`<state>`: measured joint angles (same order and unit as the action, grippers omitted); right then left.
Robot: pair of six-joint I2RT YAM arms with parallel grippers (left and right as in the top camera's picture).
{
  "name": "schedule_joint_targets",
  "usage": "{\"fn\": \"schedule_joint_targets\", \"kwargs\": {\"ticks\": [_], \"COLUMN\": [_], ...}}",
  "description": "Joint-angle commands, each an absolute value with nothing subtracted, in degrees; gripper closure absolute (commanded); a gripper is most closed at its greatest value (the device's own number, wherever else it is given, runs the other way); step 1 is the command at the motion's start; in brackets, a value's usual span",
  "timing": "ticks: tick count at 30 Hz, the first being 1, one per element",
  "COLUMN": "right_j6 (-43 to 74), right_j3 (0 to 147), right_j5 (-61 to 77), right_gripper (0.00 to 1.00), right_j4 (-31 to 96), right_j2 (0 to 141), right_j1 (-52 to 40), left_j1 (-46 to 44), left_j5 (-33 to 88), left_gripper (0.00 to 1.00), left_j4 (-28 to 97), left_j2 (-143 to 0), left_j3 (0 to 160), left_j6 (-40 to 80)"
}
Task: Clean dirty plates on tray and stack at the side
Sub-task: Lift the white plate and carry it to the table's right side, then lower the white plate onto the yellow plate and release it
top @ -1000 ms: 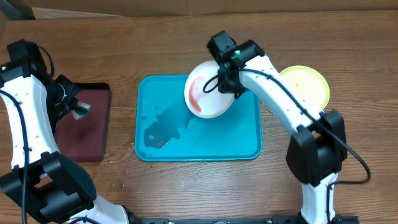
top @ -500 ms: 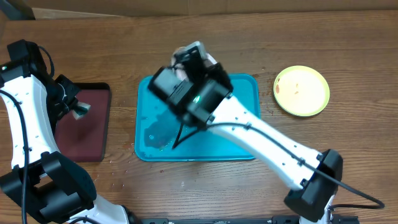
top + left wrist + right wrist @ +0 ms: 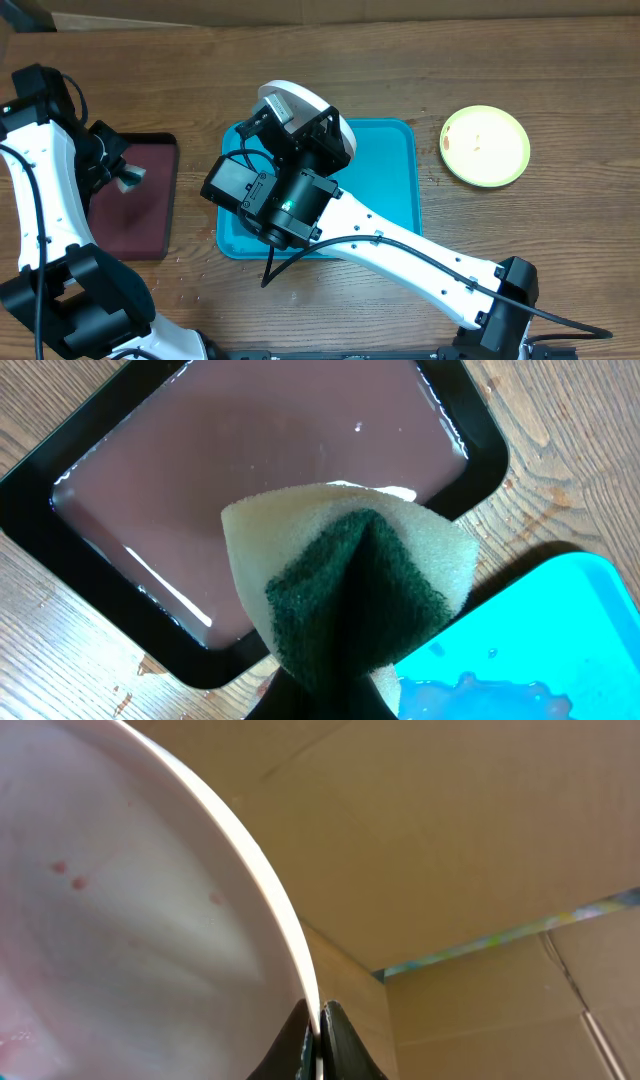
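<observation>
Overhead: white plate (image 3: pixel 292 100) on edge above teal tray (image 3: pixel 390 205)

Pinched at the rim by the clenched right gripper (image 3: pixel 318 1020), tilted steeply over the far-left corner. Right wrist alone: smooth curved face, red specks. Left wrist alone: folded sponge (image 3: pixel 350 580), yellow foam around green scrub, grasped by the left gripper (image 3: pixel 116 171) above the glossy maroon tray (image 3: pixel 250 460).

Wooden table (image 3: pixel 560 90), wet dark maroon tray (image 3: pixel 145 210) on the table's left side, folded sponge (image 3: pixel 340 580) above it, cardboard (image 3: pixel 450 840) behind the table
</observation>
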<state>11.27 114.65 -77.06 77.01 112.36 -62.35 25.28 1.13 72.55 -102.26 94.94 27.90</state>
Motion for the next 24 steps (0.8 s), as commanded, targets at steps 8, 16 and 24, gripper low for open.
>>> {"fn": "schedule_joint_targets", "kwargs": {"ticks": [8,16,24], "right_j6": [25.4,18.7,10.0], "right_j3": [115.5,115.5,115.4], "right_j5": [-50.2,13.5,23.9], "right_gripper": [0.96,0.96,0.96], "right_j4": [77.8,75.2,82.7], "right_j2": [110.7,110.5,110.8], "right_j1": [-49.5,-17.6,12.4], "left_j1": [25.5,25.5,25.5], "left_j5": [1.5,1.6,1.6], "left_gripper": [0.96,0.96,0.96], "left_j4": [72.6,72.6,72.4], "left_j2": [-102.8,-102.8,-102.8], "left_j3": [94.8,94.8,94.8], "left_j6": [26.5,26.3,26.3]}}
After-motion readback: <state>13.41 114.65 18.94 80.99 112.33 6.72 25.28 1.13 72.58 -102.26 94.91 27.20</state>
